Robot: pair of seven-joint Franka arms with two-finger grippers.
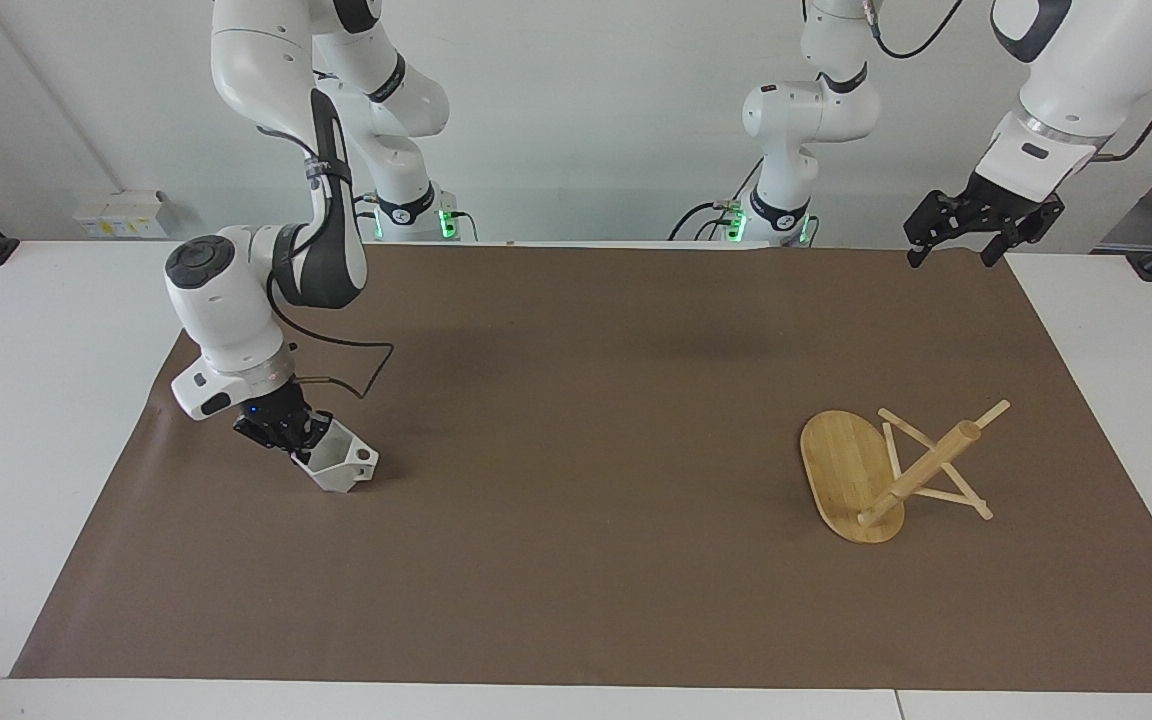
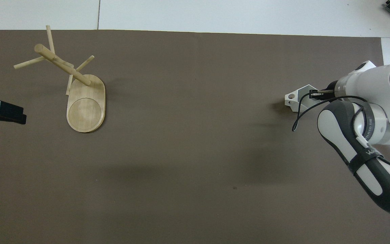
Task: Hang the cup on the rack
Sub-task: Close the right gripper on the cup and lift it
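Note:
The white faceted cup (image 1: 343, 466) is at the right arm's end of the brown mat, tilted, its handle with the round hole pointing toward the table's middle. My right gripper (image 1: 302, 436) is shut on the cup's rim wall and holds it low at the mat; in the overhead view the cup (image 2: 296, 98) juts out from the right gripper (image 2: 317, 94). The bamboo rack (image 1: 921, 470) stands on its oval base at the left arm's end; it also shows in the overhead view (image 2: 86, 107). My left gripper (image 1: 949, 258) is open and waits raised over the mat's corner.
The brown mat (image 1: 576, 420) covers most of the white table (image 1: 26, 400). The right arm's black cable (image 1: 361, 370) loops above the mat by the cup. The left gripper's tip (image 2: 10, 115) shows beside the rack in the overhead view.

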